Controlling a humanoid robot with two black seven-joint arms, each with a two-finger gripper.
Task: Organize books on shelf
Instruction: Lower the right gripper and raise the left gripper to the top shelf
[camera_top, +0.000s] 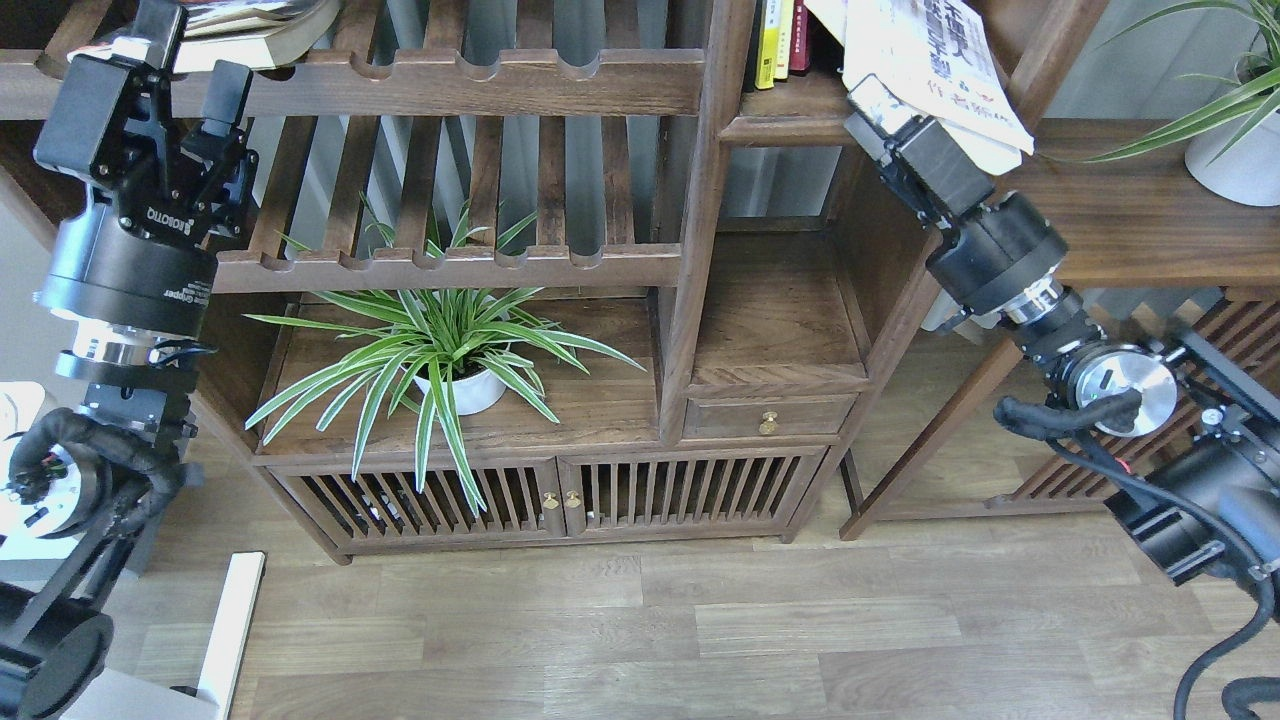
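My right gripper (868, 100) is open against the white book (935, 65); shelf (785, 105) lies at 9 o'clock. Left gripper (190, 75): jaws apart, empty.

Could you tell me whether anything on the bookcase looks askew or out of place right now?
Yes. The white book with blue characters is tilted, leaning out past the front of the walnut shelf, with the right gripper at its lower edge. The few books behind it stand upright. On the slatted rack top left, a book lies flat.
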